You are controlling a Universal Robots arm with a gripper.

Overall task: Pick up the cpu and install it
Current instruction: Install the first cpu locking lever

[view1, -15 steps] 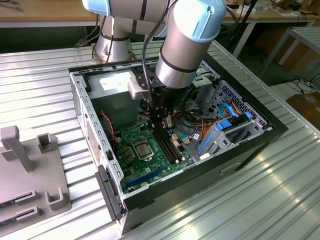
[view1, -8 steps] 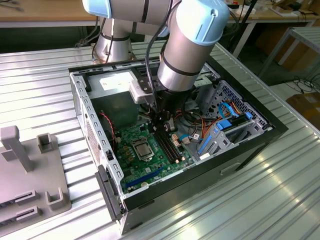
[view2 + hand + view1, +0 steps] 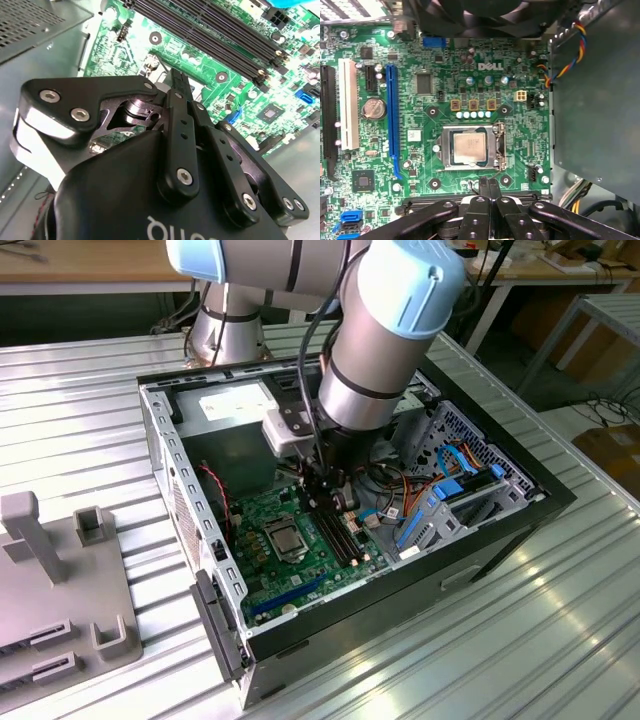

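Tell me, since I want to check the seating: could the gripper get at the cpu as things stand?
Probably yes. The cpu lies in its socket on the motherboard with nothing over it, and the gripper, fingers together and empty, hangs just beside the socket inside the open case.

The cpu sits seated within the framed socket on the green motherboard, just beyond the end effector, whose fingertips are pressed together, empty.

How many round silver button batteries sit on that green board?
1: the coin battery lies between the white slot and blue slot. Others may hide under the gripper.
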